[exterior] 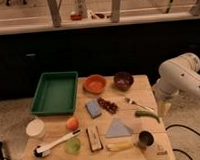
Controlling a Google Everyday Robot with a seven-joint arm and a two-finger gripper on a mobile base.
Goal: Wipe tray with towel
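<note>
The green tray (54, 92) lies at the table's back left, and nothing shows inside it. The pale grey-blue towel (118, 127), folded into a triangle, lies flat near the front of the table, right of centre. My gripper (163, 111) hangs from the white arm (182, 77) at the table's right edge. It points down, to the right of the towel and far from the tray. It holds nothing that I can see.
An orange bowl (94, 84) and a dark bowl (123, 80) stand at the table's back; a blue sponge (93, 108), grapes (108, 105), a fork (137, 104) and a green pepper (147, 115) lie mid-table. At the front are a white bowl (35, 128), an orange fruit (72, 124), a brush (54, 144), a green cup (73, 144), a banana (120, 145) and a metal cup (144, 138).
</note>
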